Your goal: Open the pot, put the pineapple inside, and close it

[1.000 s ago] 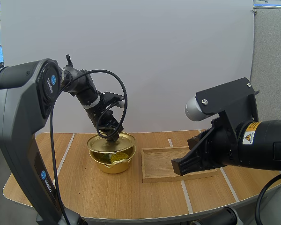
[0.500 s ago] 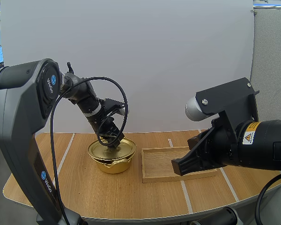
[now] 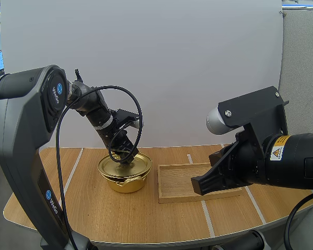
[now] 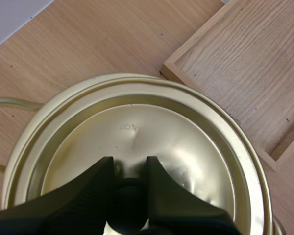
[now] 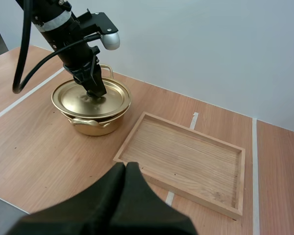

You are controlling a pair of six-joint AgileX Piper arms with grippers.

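A gold pot [image 3: 126,183] stands on the wooden table with its gold lid [image 3: 138,165] lying flat on the rim. My left gripper [image 3: 126,158] reaches down onto the lid's middle. From the left wrist, its two fingers pinch the black knob [image 4: 130,198] at the centre of the lid [image 4: 152,132]. The right wrist view shows the same hold on the lid [image 5: 73,100] over the pot [image 5: 90,126]. What is inside the pot is hidden by the lid. My right gripper [image 5: 126,169] hangs shut on nothing, above the table in front of the tray.
A shallow wooden tray [image 3: 177,179] lies just right of the pot with nothing in it; its corner [image 4: 245,73] comes close to the pot's rim. White tape lines cross the table. My right arm's bulk [image 3: 261,156] hangs over the tray's right side.
A second ago the lid hung tilted above the open pot, a yellow thing showing inside. My left gripper lowered it onto the rim; nothing has moved in the last half second.
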